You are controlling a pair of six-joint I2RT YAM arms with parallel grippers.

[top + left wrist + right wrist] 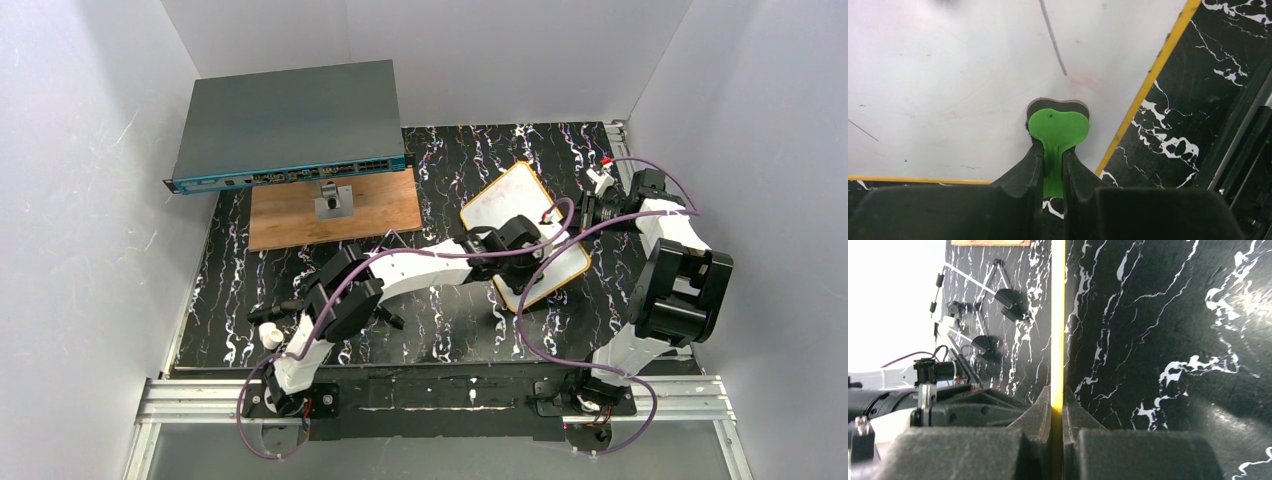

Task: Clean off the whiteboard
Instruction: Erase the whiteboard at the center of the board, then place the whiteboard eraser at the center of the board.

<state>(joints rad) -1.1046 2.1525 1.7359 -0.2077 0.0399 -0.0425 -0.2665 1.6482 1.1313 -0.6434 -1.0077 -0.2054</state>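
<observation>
1. Top external view: the whiteboard [495,212] is being held up at a tilt right of centre over the table [440,320], with its long axis running diagonally from far-left to near-right. The left gripper [533,248] is reaching across over its near half. The right gripper [585,213] is sitting at its right long edge.
2. Left wrist view: the left gripper [1053,152] is clamping the stem of a green eraser [1058,125]. The eraser's pad appears to be pressing on the whiteboard [948,75] close to a corner. Open board surface is extending ahead and to the left of the fingers, so the wiping stroke should probably be heading that way.
3. Right wrist view: the right gripper [1057,402] is pinching the whiteboard [1058,315], seen edge-on, by its rim, apparently steadying it.
</observation>
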